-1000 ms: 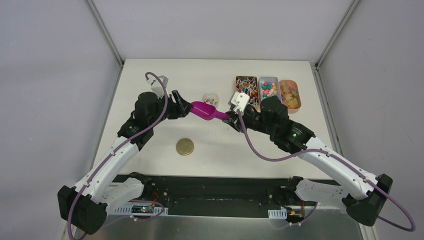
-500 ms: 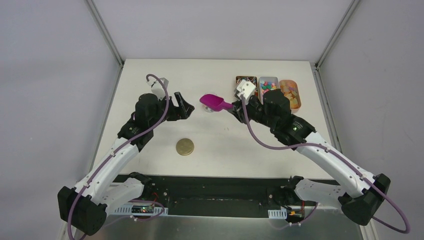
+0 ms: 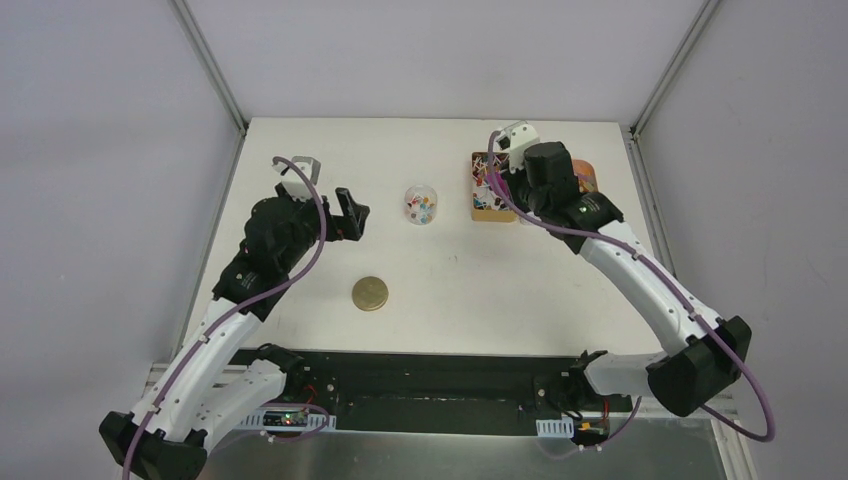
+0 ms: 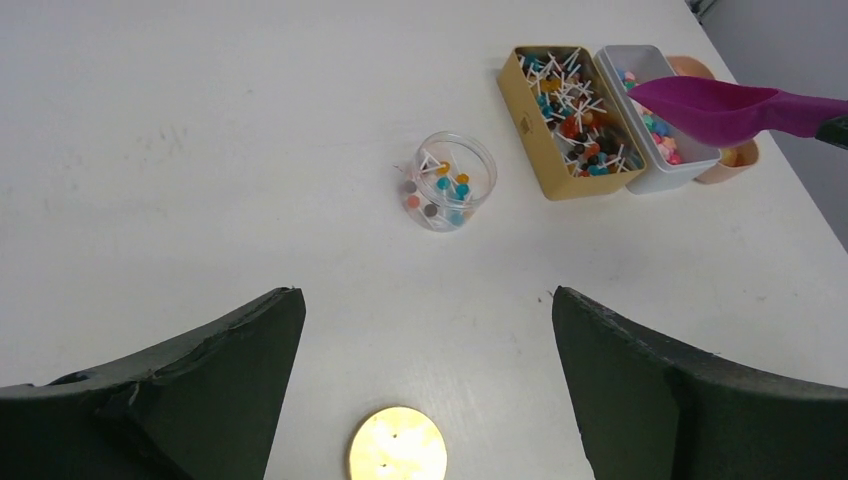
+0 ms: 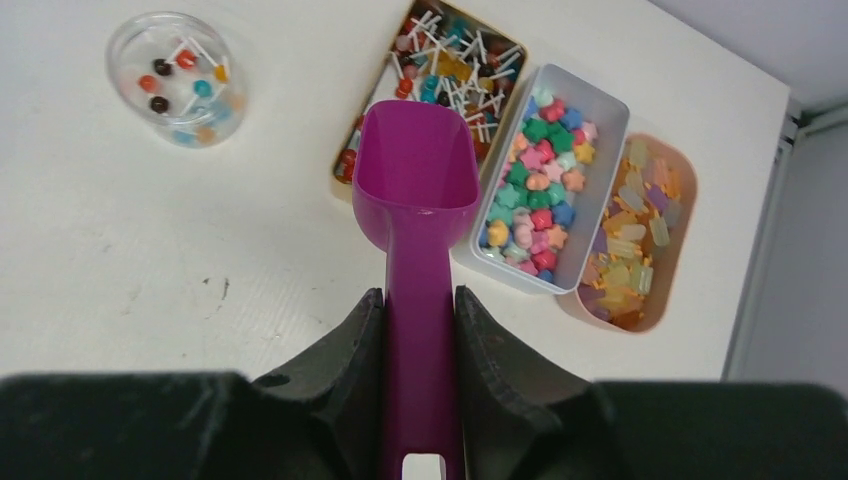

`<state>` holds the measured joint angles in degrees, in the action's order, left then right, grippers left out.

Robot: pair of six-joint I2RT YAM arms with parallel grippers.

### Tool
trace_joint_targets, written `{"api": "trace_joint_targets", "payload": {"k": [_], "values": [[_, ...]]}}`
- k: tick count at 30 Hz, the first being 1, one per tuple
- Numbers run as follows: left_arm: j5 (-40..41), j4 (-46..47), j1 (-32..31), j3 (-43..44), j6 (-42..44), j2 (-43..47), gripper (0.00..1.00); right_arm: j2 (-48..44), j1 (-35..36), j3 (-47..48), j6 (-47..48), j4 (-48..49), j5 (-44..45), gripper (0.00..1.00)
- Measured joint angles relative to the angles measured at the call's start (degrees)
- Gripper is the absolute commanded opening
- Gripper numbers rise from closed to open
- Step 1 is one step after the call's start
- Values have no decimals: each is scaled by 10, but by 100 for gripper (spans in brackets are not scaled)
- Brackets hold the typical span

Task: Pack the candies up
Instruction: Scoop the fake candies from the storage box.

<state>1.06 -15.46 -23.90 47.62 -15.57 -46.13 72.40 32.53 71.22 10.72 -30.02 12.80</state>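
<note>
The white table (image 3: pixel 300 150) carries everything. The left arm (image 3: pixel 230 300) reaches over its left half and the right arm (image 3: pixel 640 280) stretches to the far right corner. The left end effector (image 4: pixel 426 295) hangs with its fingers spread wide apart, gripping nothing, facing the middle of the table. The right end effector (image 5: pixel 417 295) is clamped on the handle of a magenta scoop (image 5: pixel 415 165).

Three trays sit side by side at the far right: a gold tray (image 4: pixel 530 140), a white tray (image 4: pixel 660 178) and a peach tray (image 5: pixel 615 322), each touching the next. The scoop is held in the air above them, its mouth over the join between the gold and white trays.

A clear jar (image 4: pixel 456 137) stands upright left of the gold tray, apart from it. A round gold lid (image 3: pixel 370 293) lies flat nearer the arms.

The candies (image 5: pixel 535 190) fill the trays: stick-mounted mixed ones in the gold, pastel pieces in the white, amber ones in the peach. A few lie in the jar.
</note>
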Motion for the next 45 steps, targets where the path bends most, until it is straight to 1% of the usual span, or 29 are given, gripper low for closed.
{"api": "trace_joint_targets", "payload": {"k": [4, 8, 19, 27, 33, 45], "values": [[29, 1, 0, -14, 23, 29, 99, 41, -10, 33, -16, -38, 42, 0], [51, 0, 0, -38, 33, 54, 99, 88, -15, 71, -28, -69, 63, 0], [73, 1, 0, -45, 47, 85, 99, 233, -24, 146, -47, -126, 77, 0], [79, 1, 0, -45, 47, 90, 99, 306, -24, 191, -51, -131, 85, 0], [80, 1, 0, -45, 47, 92, 99, 322, -24, 188, -55, -115, 95, 0], [84, 1, 0, -45, 48, 92, 99, 322, -24, 117, -64, -50, 99, 0]]}}
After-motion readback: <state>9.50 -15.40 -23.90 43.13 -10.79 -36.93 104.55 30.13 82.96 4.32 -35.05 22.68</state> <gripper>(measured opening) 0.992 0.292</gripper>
